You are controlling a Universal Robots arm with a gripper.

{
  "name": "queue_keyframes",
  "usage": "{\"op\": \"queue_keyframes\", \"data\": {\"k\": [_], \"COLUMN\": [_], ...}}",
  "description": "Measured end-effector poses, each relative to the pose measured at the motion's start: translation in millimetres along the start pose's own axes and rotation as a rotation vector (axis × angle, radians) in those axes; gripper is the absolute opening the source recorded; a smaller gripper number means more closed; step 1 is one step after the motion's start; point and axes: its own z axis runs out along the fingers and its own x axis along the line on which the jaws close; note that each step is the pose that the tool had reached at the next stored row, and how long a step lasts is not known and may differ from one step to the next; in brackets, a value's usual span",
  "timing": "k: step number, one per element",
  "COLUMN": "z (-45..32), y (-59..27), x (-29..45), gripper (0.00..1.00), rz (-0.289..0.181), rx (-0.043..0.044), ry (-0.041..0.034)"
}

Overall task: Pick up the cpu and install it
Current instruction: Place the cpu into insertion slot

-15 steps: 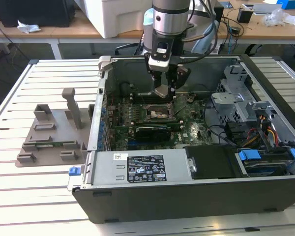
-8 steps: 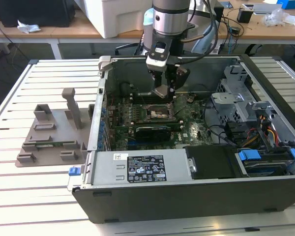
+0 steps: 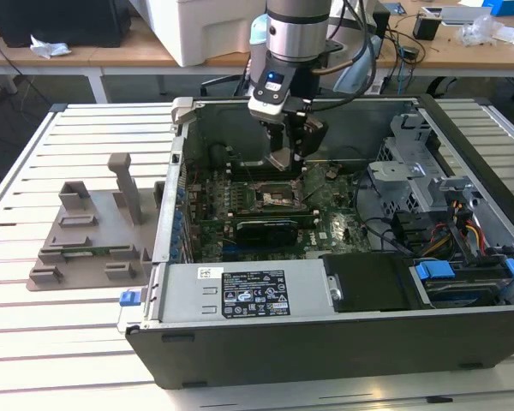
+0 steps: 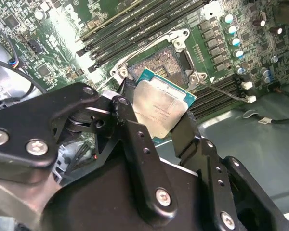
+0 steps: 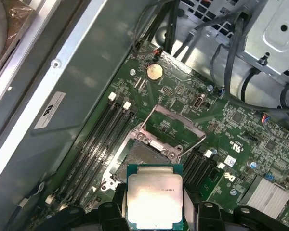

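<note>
Found pincer (image 4: 155, 111) clamped on two opposite edges of the cpu (image 4: 164, 101), holding it over the open socket (image 4: 159, 62) on the motherboard (image 5: 241, 125); found arm (image 3: 295, 34) upright, wrist down inside the case (image 3: 325, 342)

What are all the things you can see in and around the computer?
table: one, white slats, under everything
tray: one, grey, on the table at the exterior view's left of the case
computer case: one, dark grey, open on the table
power box: one, silver, along the case's near side
motherboard: one, green, inside the case
card: one, black, on the motherboard
memory slots: several, black, on both sides of the socket
socket: one, silver frame swung open, middle of the motherboard
round battery: one, shiny, on the motherboard
cpu: one, silver top, held just above the socket
robot arm: one, silver, reaching into the case
claw: one, black, shut on the cpu
</note>
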Motion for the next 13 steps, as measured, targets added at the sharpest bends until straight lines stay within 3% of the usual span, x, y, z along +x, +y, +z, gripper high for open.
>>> {"op": "queue_keyframes", "data": {"k": [13], "z": [0.0], "y": [0.0], "x": [0.0], "gripper": [0.55], "rz": [0.124], "rx": [0.0040], "ry": [-0.0011]}}
